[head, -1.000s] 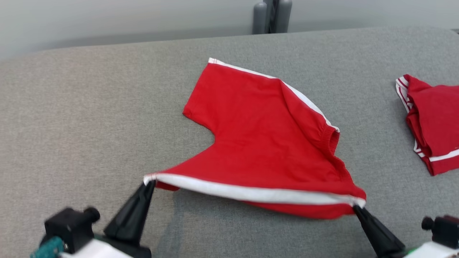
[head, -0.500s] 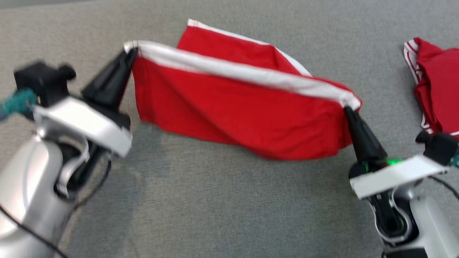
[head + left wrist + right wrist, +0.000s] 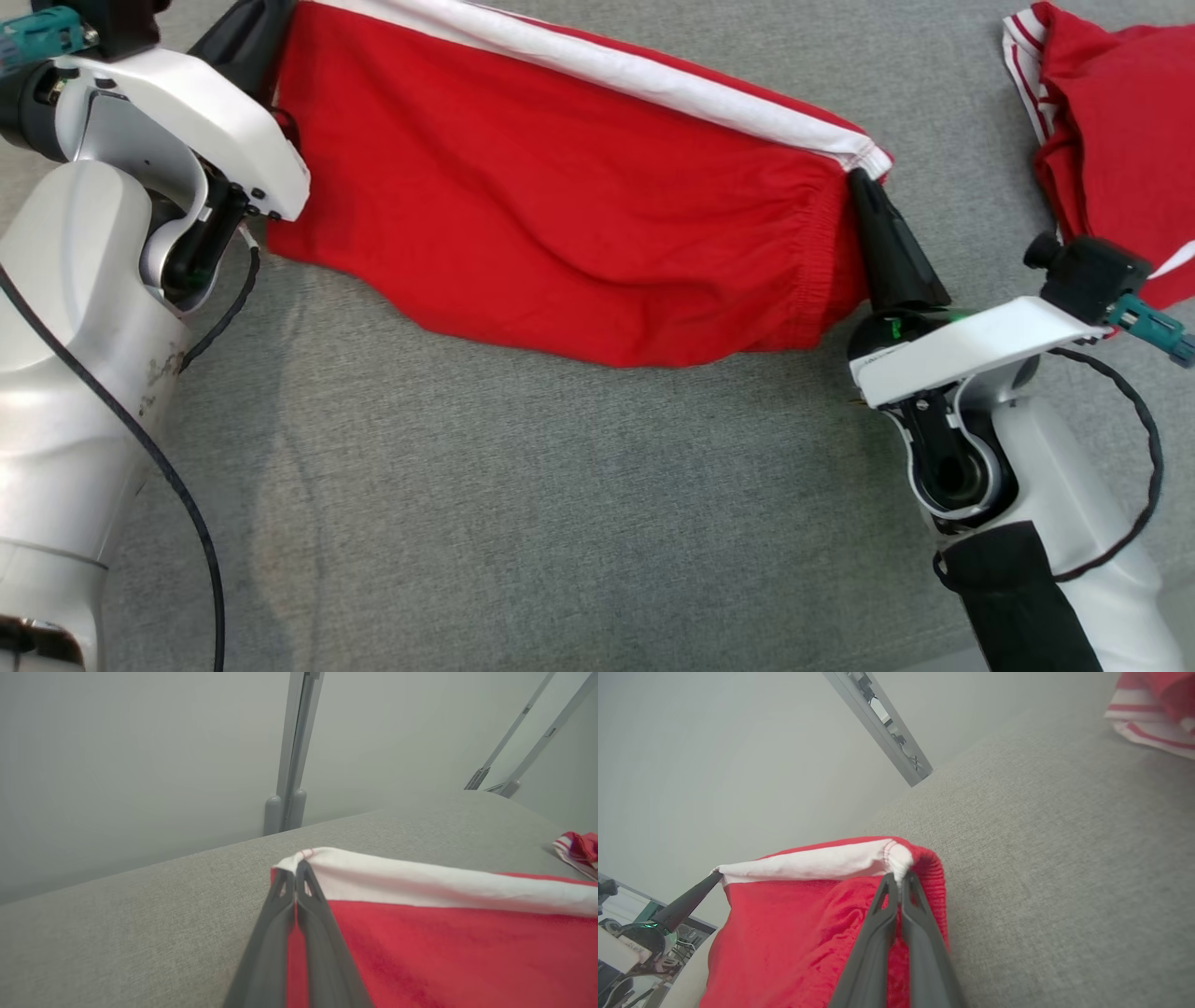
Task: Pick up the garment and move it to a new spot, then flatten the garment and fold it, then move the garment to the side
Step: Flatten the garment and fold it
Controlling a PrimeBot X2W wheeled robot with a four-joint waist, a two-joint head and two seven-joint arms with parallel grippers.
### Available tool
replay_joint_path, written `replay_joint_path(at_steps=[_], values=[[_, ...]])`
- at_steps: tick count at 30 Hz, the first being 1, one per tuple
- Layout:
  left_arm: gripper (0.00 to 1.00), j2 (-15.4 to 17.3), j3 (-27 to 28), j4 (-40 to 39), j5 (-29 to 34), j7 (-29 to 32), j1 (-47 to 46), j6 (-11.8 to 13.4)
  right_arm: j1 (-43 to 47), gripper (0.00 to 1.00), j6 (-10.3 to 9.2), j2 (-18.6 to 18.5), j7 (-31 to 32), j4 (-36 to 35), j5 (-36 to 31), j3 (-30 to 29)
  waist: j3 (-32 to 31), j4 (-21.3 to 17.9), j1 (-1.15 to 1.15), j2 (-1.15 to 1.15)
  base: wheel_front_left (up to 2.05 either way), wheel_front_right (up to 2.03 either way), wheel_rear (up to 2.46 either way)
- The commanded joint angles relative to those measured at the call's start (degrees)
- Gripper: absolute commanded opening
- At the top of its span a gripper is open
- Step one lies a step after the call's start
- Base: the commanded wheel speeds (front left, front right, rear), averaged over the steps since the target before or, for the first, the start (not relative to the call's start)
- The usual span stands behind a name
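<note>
Garment [image 3: 560, 215], red with a white band, is held stretched over the grey surface [image 3: 560, 485] by 2 arms. The left pincer [image 3: 296, 870] is clamped shut on one end of the band and the right pincer [image 3: 861, 182] on the other. A second red garment [image 3: 1111, 131] lies well apart, to the right.

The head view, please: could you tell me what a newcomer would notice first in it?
The red garment dominates, stretched across the upper middle with its white band on top. The left gripper and right gripper pinch that band's two ends, at upper left and centre right. A second red garment lies crumpled on the grey surface at the far right.
</note>
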Motion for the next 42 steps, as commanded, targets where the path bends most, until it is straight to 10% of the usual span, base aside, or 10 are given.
replay_joint_path(at_steps=[1,2,3,4,14,30,42], values=[[0.00,-0.4,-1.4,3.1,-1.7,-0.2,-1.9,-0.2,-1.5,0.24,0.00,-0.2,-0.9,1.2,0.9,1.1,0.4,-1.0,0.00,0.00,0.00,0.00,0.00],[0.24,-0.6,-2.4,4.0,-2.9,0.0,-2.4,-0.2,-1.9,0.48,0.00,-0.2,-1.3,1.6,1.2,1.6,0.5,-1.2,0.00,0.00,0.00,0.00,0.00],[0.86,-0.5,-3.4,4.7,-3.7,-0.2,-2.9,-0.2,-2.0,1.00,0.00,-0.2,-1.4,2.0,1.7,2.2,0.4,-1.2,0.00,0.00,0.00,0.00,0.00],[1.00,-0.3,-4.3,5.2,-4.4,-0.7,-3.3,-0.2,-2.0,1.00,0.00,-0.2,-1.7,2.2,1.8,2.7,0.4,-1.3,0.00,0.00,0.00,0.00,0.00],[1.00,0.8,-6.5,8.0,-7.0,-11.1,0.0,0.4,2.9,1.00,0.00,-5.5,-5.3,-2.2,-2.7,7.2,-1.6,0.2,0.00,0.00,0.00,0.00,0.00],[1.00,4.3,8.0,-26.8,4.2,-14.7,30.2,18.5,14.1,1.00,0.00,-6.5,-8.2,-12.6,-25.9,-6.4,-8.0,4.6,0.00,0.00,0.00,0.00,0.00],[1.00,4.4,9.2,-33.1,5.6,-14.5,42.5,21.1,23.0,1.00,0.00,-4.3,-6.2,-15.4,-31.4,-12.8,-12.4,5.6,0.00,0.00,0.00,0.00,0.00]])
